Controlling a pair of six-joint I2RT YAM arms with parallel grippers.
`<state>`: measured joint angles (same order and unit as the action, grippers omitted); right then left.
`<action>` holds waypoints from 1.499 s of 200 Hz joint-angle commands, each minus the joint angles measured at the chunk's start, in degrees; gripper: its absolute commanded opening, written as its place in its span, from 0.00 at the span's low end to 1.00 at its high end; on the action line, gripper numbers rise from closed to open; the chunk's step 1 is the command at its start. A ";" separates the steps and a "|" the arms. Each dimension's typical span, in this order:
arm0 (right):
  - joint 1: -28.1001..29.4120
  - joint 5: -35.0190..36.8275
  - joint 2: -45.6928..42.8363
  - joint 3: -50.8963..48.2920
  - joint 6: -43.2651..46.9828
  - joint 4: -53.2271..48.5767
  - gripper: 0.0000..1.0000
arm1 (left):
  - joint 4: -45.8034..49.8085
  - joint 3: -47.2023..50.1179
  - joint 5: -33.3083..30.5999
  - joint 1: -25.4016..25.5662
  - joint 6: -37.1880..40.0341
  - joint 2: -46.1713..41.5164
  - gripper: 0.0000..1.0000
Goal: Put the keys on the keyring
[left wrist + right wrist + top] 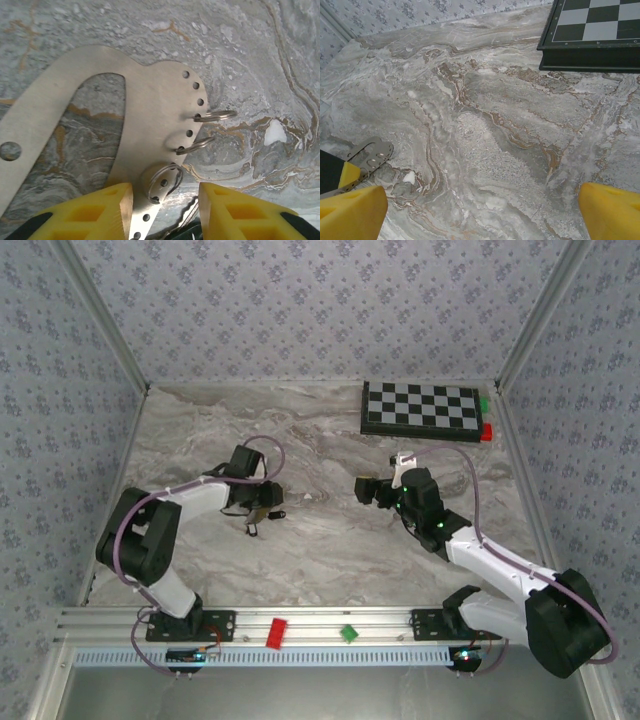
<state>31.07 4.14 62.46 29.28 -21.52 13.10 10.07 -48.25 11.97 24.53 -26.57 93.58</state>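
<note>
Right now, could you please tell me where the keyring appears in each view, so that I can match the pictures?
Left wrist: the keyring, a flat holed plate with split rings, sits centre, its narrow end between the fingers of the left gripper.
Right wrist: its holed end at the lower left.
Top external: too pale against the marble to pick out; look beside the left gripper, left of centre.
Shared landmark: the left gripper.

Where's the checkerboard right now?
From the top camera, the checkered board lies at the far right of the marble table, close to the back wall. A green block and a red block sit at its right edge.
</note>
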 commanded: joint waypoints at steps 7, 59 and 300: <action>0.36 1.00 -0.32 -0.36 0.91 0.63 0.99 | -0.97 -1.78 2.22 0.67 1.25 1.34 0.37; 0.33 0.78 0.14 -0.30 0.97 0.71 0.99 | -1.01 -1.91 2.51 1.06 1.65 1.90 0.33; 0.85 0.14 1.36 0.17 0.96 0.96 0.99 | 5.14 -6.26 -4.45 5.37 9.69 4.86 0.42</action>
<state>31.55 4.25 63.81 29.28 -21.34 13.52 14.00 -55.33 6.44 29.02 -18.02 99.24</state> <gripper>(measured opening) 0.994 0.422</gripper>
